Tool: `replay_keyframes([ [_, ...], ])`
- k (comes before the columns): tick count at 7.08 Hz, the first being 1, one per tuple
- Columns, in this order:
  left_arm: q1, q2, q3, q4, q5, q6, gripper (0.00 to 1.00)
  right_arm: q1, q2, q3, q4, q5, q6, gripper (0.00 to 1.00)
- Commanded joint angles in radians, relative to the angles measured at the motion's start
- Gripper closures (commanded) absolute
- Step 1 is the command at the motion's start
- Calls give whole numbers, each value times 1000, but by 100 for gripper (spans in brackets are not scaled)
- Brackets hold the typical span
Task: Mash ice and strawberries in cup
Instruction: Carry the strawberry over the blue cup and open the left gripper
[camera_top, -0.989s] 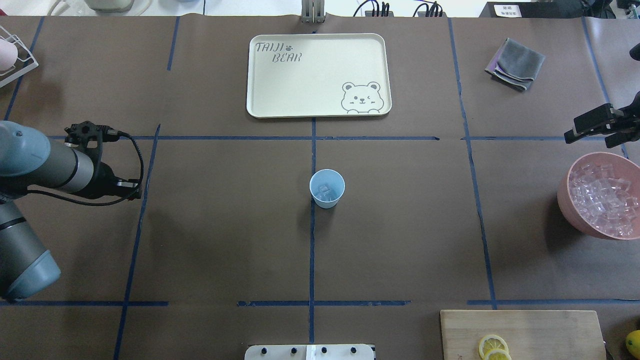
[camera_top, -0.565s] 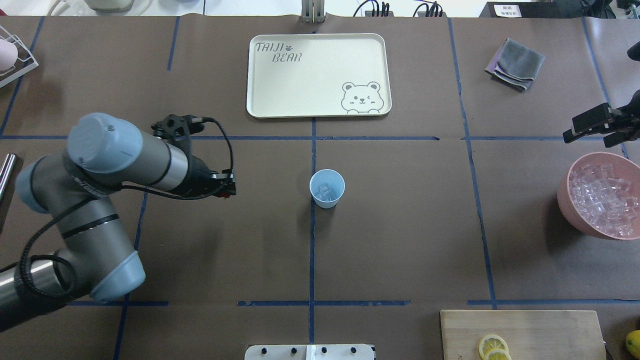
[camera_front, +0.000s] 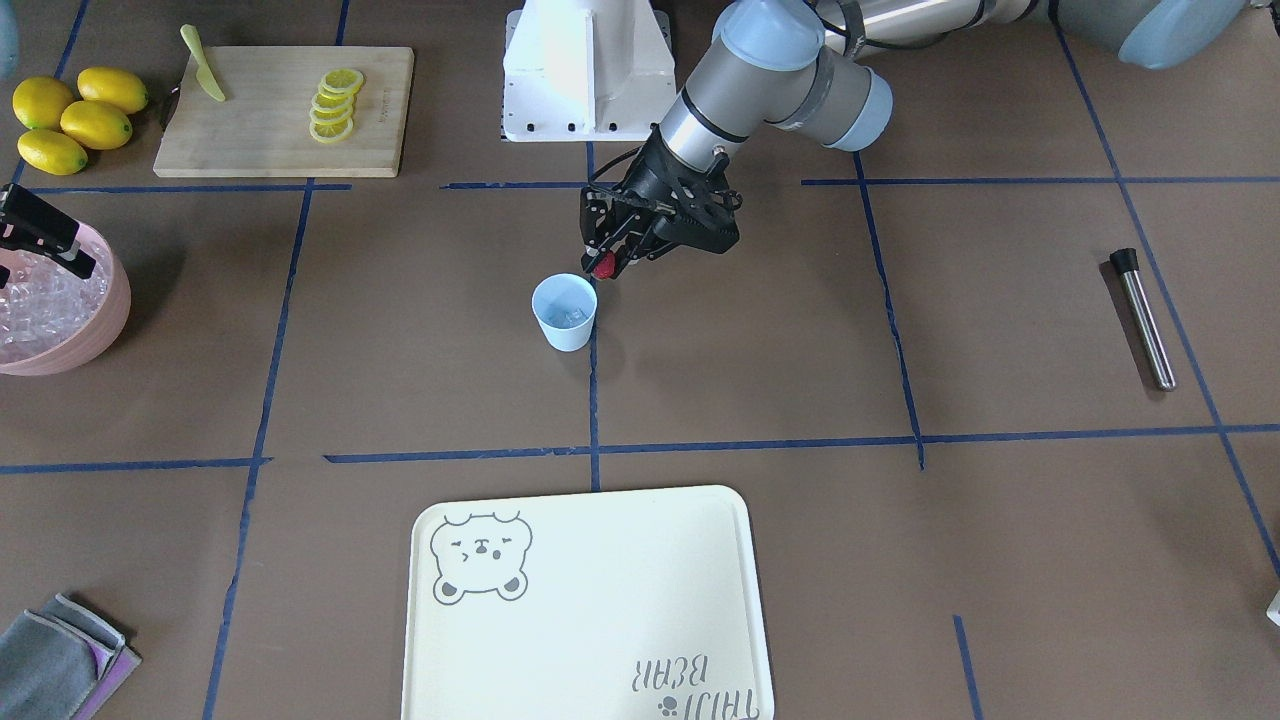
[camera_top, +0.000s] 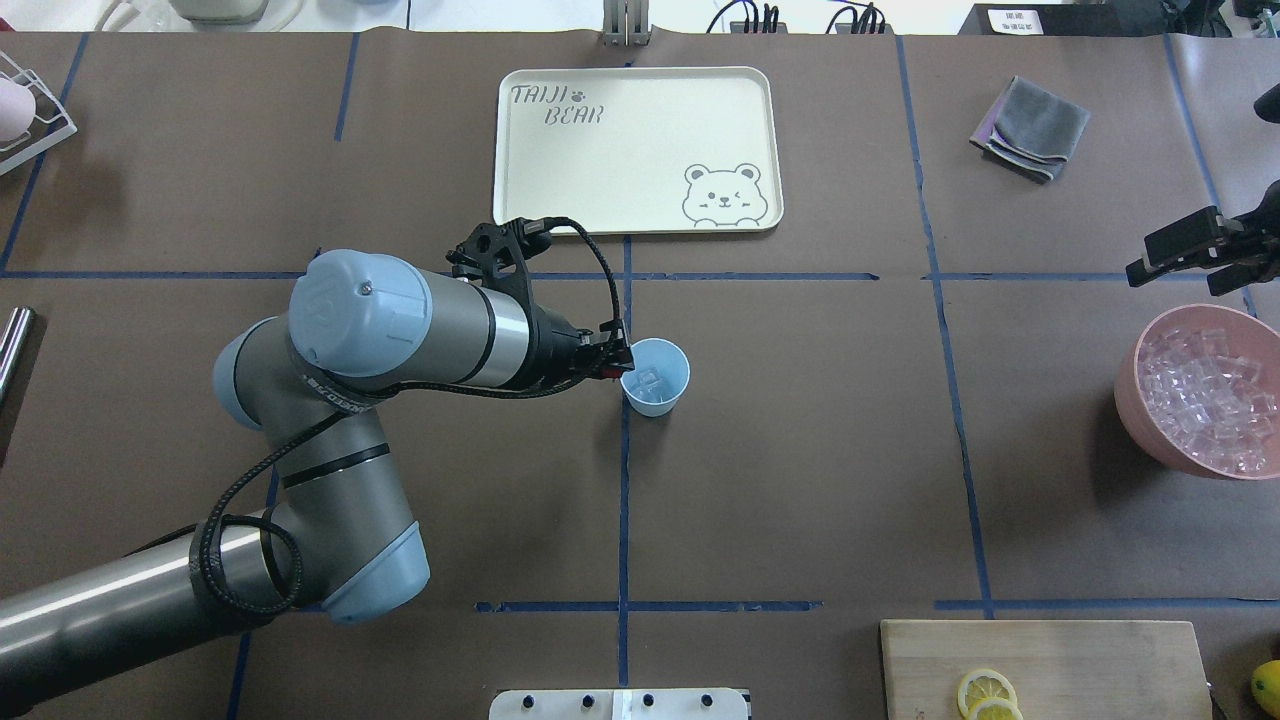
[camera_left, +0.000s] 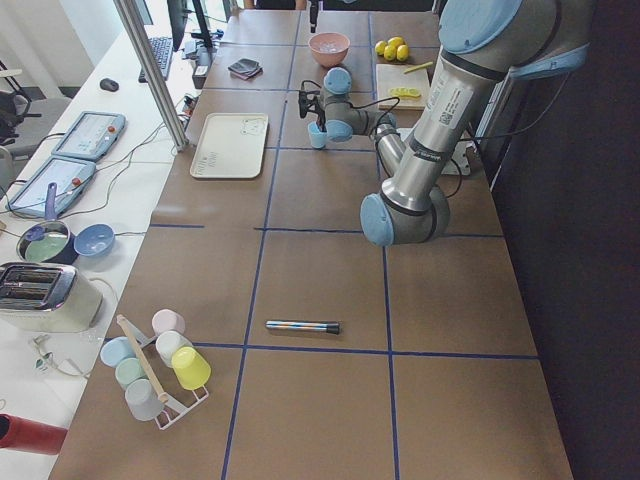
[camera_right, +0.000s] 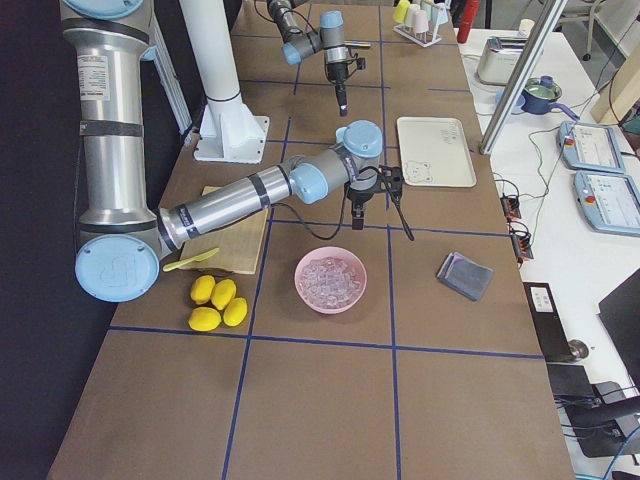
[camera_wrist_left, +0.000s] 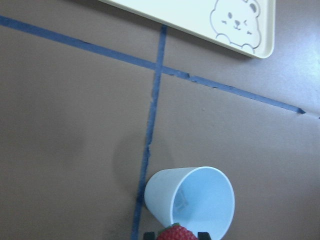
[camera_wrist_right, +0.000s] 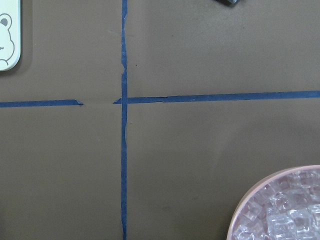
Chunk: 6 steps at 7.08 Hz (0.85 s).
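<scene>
Overhead and front views face-to-face over cup (camera_top: 654, 377)

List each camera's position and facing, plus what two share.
Front: across table, facing robot; left arm at right.
Overhead: behind robot, looking down; left arm at left.
Exterior left: table's left end; left arm nearest.
Exterior right: right end; right arm nearest.
Left wrist: above light blue cup; left gripper holds red strawberry.
Right wrist: above pink ice bowl; no body.
Overhead, front share the cup.

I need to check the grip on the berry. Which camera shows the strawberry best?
Exterior front-facing: the strawberry shows red in the left gripper, beside the rim of the cup. Left wrist view crops it at the bottom edge; overhead mostly hides it; side views show it too small.
</scene>
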Motion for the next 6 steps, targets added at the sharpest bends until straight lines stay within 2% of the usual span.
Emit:
replay_keyframes([
  [1,24,-30,55,-56,44,-1,98,0,-4,1,0,0,0,0],
  [2,24,-30,55,-59,47,1,95,0,-5,1,0,0,0,0],
  [3,24,-30,58,-65,78,5,82,0,-7,-1,2,0,0,0],
  [4,26,-30,75,-79,83,7,47,0,-5,-4,2,0,0,0],
  [6,26,-30,96,-101,95,7,9,0,-1,-2,2,2,0,0],
])
